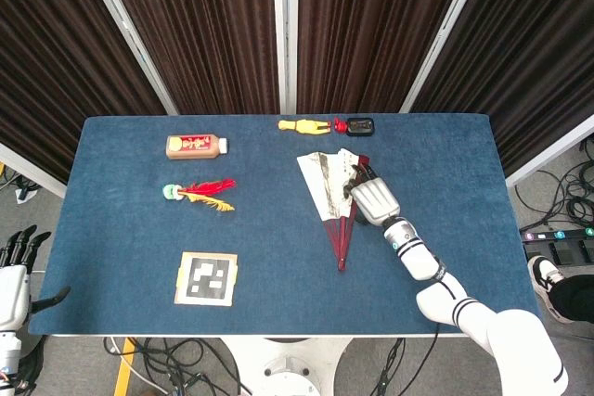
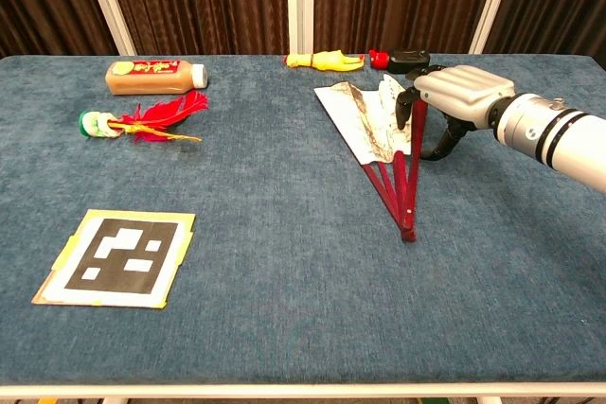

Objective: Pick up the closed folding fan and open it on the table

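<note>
1. Head view: the folding fan (image 1: 332, 198) lies partly spread on the blue counter (image 1: 121, 229), right of centre — its white leaf fanned toward the far edge, its red ribs meeting at a pivot toward the near edge.
2. The right hand (image 1: 371, 198) sits over the fan's right edge, fingers pointing to the far side and curved down onto the outer red rib; whether they actually clasp the rib cannot be told from above.
3. The left hand (image 1: 14, 271) hangs off the counter's near-left corner, fingers apart, holding nothing.
4. Elsewhere on the counter: a brown bottle (image 1: 196, 146) lying on its side at far left, a red feather toy (image 1: 201, 192) just in front of it, a square black-and-white marker card (image 1: 206, 279) near the front edge, and at the far edge a yellow toy (image 1: 305, 124) beside a small black object (image 1: 359, 125).
5. Chest view: the right hand (image 2: 453, 99) hovers at the fan's (image 2: 379, 134) upper right, dark fingers (image 2: 408, 106) bent down and touching the outermost red rib, thumb lowered on the other side — the fan lies flat on the counter (image 2: 284, 309), not lifted.
6. The bottle (image 2: 156, 76), feather toy (image 2: 147, 120) and marker card (image 2: 118, 257) lie well apart from the fan on the left; the left hand is out of this view.
</note>
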